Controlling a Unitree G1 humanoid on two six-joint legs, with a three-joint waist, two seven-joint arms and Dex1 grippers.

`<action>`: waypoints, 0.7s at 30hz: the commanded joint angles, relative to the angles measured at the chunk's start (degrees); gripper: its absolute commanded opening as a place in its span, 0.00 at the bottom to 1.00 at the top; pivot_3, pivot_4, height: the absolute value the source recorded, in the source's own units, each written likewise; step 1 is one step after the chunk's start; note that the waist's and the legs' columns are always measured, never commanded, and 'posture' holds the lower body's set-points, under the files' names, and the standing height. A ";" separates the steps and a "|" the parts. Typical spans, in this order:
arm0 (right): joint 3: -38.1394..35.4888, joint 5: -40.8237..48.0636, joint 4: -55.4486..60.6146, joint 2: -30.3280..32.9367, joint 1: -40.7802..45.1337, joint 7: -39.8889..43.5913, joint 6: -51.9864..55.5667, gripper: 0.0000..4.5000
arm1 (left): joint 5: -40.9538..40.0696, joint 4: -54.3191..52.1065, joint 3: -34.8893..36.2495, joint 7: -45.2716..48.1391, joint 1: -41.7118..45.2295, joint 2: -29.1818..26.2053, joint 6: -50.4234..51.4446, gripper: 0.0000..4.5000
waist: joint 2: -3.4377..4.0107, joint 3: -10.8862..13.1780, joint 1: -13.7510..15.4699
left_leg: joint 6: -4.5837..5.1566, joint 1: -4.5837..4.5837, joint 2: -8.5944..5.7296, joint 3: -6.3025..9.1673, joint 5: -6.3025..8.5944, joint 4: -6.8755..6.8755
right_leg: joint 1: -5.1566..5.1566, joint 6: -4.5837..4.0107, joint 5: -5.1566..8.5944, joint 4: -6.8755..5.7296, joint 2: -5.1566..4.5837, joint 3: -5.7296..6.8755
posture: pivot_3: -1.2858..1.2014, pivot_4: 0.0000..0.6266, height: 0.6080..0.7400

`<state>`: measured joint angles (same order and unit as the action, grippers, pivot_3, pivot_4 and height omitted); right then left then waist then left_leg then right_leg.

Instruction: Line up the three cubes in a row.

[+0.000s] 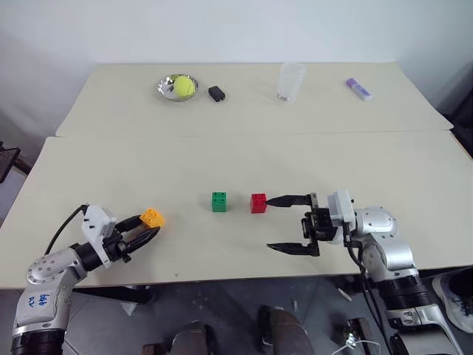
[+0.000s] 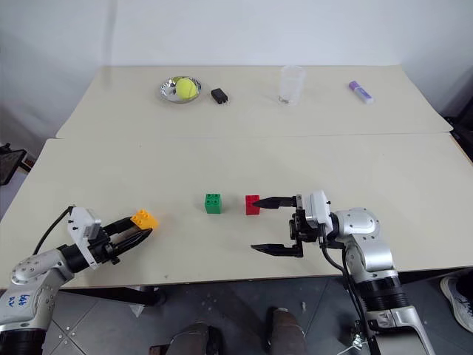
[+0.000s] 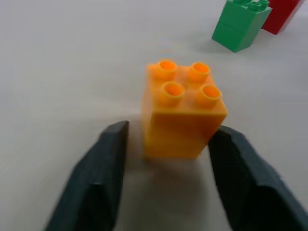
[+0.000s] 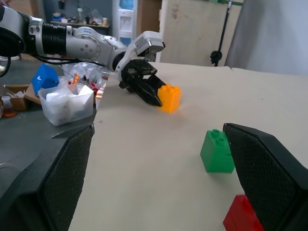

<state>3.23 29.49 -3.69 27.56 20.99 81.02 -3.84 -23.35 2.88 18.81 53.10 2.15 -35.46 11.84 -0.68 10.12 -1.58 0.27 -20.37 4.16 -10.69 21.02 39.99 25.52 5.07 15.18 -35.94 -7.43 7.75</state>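
On the pale worktop, the left gripper reaches the orange-yellow cube, fingers on either side of it. The green cube and red cube sit side by side mid-table, the wide-open right gripper just beside the red one.

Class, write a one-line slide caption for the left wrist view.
Left tool brackets the orange brick on the table; green brick and red brick wait beyond.
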 commanded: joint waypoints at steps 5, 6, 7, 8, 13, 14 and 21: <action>-3.07 1.07 4.43 2.32 -2.59 -2.19 0.52 1.00 | 1.24 7.51 -8.67 16.28 12.04 -6.07 -5.61 0.33 | 0.00 0.00 0.10 | 0.00 -0.01 -0.03 -0.11 0.00 0.00 | 0.00 0.00 0.00 0.01 0.00 0.00 | 0.52 0.24 1.00; -3.31 1.04 4.46 2.65 -2.80 -2.33 0.56 1.00 | 3.64 12.21 -11.19 18.62 16.20 -6.24 -9.27 0.33 | 0.01 0.00 0.17 | 0.00 0.00 -0.01 -0.22 0.00 0.01 | 0.00 0.00 0.00 0.03 0.03 0.01 | 0.52 0.24 1.00; -3.56 1.02 4.74 3.17 -3.29 -2.27 0.58 1.00 | 5.69 17.84 -13.78 21.32 21.34 -5.75 -12.44 0.33 | 0.00 0.00 0.53 | 0.00 0.00 -0.04 -0.37 0.00 0.02 | -0.01 0.00 0.00 -0.01 0.03 0.01 | 0.52 0.24 1.00; -3.71 0.98 5.03 3.57 -3.64 -2.33 0.64 1.00 | 7.19 23.03 -15.52 22.87 25.77 -4.91 -15.04 0.33 | 0.00 0.00 0.64 | 0.00 -0.01 -0.04 -0.50 -0.03 0.04 | -0.02 0.00 0.00 0.02 0.06 0.02 | 0.52 0.24 1.00; -5.08 1.57 8.68 5.39 -5.98 -4.03 1.92 1.00 | 13.13 45.30 -20.02 26.89 40.72 -1.71 -25.51 0.33 | -0.02 -0.01 0.18 | 0.02 -0.02 -0.05 -0.68 0.00 0.02 | 0.00 0.06 -0.03 0.10 0.10 0.00 | 0.52 0.24 1.00; -5.63 1.69 9.55 5.84 -6.74 -4.44 2.21 1.00 | 14.02 48.45 -20.50 27.59 42.39 -1.50 -27.44 0.33 | -0.01 -0.01 -0.03 | 0.03 -0.03 -0.05 -0.70 0.01 -0.02 | 0.03 0.08 -0.04 0.13 0.11 0.01 | 0.52 0.24 1.00; -8.01 1.90 13.24 7.36 -11.22 -7.24 2.75 1.00 | 15.13 58.18 -20.48 34.33 46.61 -1.78 -32.63 0.33 | -0.05 0.01 -0.32 | 0.02 -0.02 -0.01 -0.73 0.03 -0.10 | 0.06 0.12 -0.06 0.26 0.17 0.03 | 0.52 0.24 1.00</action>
<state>-3.33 30.33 7.15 34.19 9.88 74.26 -1.11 -8.75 59.90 -2.08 85.79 48.46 -36.39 -19.77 -0.73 10.13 -1.90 0.29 -20.40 4.15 -11.43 21.06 39.93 25.58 5.19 15.12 -35.69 -7.26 7.76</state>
